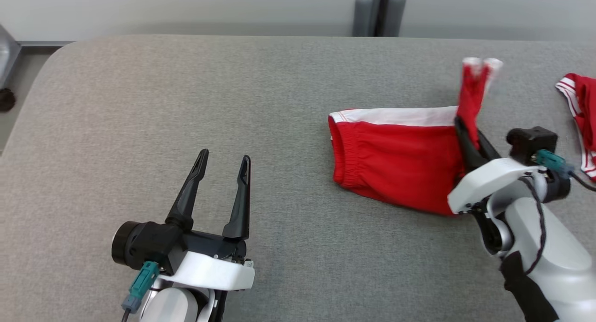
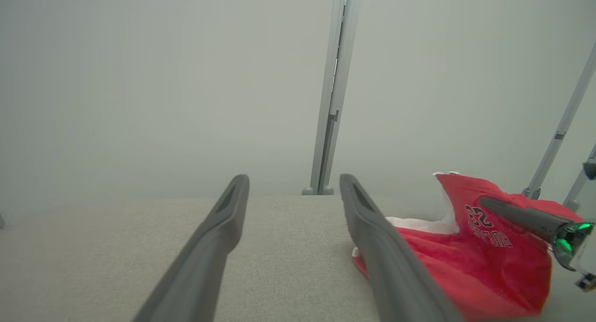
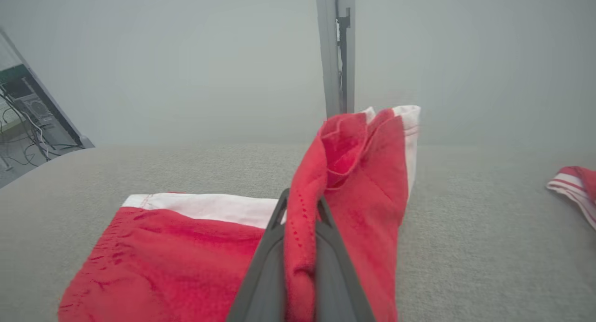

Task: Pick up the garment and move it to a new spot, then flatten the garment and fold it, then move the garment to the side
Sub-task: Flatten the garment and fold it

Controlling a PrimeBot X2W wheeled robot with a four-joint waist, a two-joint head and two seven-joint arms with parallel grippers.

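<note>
The garment point(image 1: 396, 161) is a pair of red shorts with white trim, lying on the grey table point(image 1: 186, 94) right of centre. My right gripper point(image 1: 470, 131) is shut on the garment's right end, and a red fold stands up above its fingers. The right wrist view has the garment point(image 3: 153, 261) spread at lower left, with that fold pinched in my right gripper point(image 3: 301, 205). My left gripper point(image 1: 224, 159) is open over bare table at lower left, well apart from the garment. In the left wrist view the garment point(image 2: 470, 266) lies right of my open left gripper point(image 2: 293, 184).
A second red and white striped garment point(image 1: 582, 112) lies at the table's right edge, also seen as a striped cloth point(image 3: 575, 187) at the right. A grey post point(image 1: 379, 10) stands behind the far edge. Floor and equipment point(image 3: 28, 122) lie off the left end.
</note>
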